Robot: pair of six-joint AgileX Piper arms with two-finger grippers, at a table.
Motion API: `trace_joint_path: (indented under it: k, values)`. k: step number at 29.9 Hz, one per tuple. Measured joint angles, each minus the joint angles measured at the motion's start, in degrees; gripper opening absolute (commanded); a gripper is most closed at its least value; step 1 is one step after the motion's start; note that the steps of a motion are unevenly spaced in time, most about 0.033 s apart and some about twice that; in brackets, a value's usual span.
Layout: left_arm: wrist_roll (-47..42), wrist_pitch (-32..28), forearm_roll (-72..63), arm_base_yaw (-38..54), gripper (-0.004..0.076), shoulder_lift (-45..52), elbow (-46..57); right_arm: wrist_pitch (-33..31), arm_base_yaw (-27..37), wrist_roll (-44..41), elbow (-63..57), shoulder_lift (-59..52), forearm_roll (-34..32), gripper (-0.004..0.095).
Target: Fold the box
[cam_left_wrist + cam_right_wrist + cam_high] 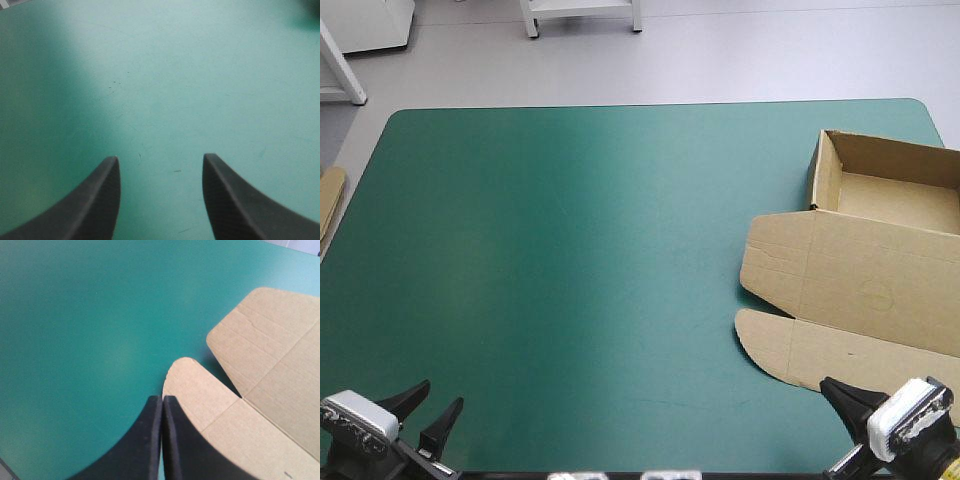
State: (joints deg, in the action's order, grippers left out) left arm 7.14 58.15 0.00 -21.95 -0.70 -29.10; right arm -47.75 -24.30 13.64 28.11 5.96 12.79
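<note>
The brown box lies at the table's right side as an open tray with raised walls. Its lid lies flat toward the front, and a rounded flap forms its near corner. My right gripper is shut at the front right corner, its tip just over the lid's front edge. In the right wrist view the joined fingers point past the rounded flap, and the board spreads beside them. My left gripper stands open at the front left over bare teal-green cover, far from the box.
A strip of more brown board shows at the table's left edge. The teal-green cover stretches bare across the left and middle, from the front edge to the far edge.
</note>
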Motion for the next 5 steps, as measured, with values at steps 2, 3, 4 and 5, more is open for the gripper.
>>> trace_joint_path:
  k: [2,3,4,5]
  values:
    - [0.12,-0.27,-0.31,0.00,0.0352,1.25,0.76,0.62,0.00,0.00,-2.13,-1.90,0.00,-0.0013]
    - [0.18,-0.64,-0.44,0.00,0.0352,1.53,0.84,1.15,0.00,0.00,-2.81,-2.49,0.00,-0.0013]
    - [0.18,-0.83,-0.51,0.00,0.0352,1.62,0.89,1.77,0.00,0.00,-3.22,-3.00,0.00,-0.0013]
    - [0.18,-0.94,-0.72,0.00,0.0352,1.68,0.89,2.37,0.00,0.00,-3.41,-3.36,0.00,-0.0013]
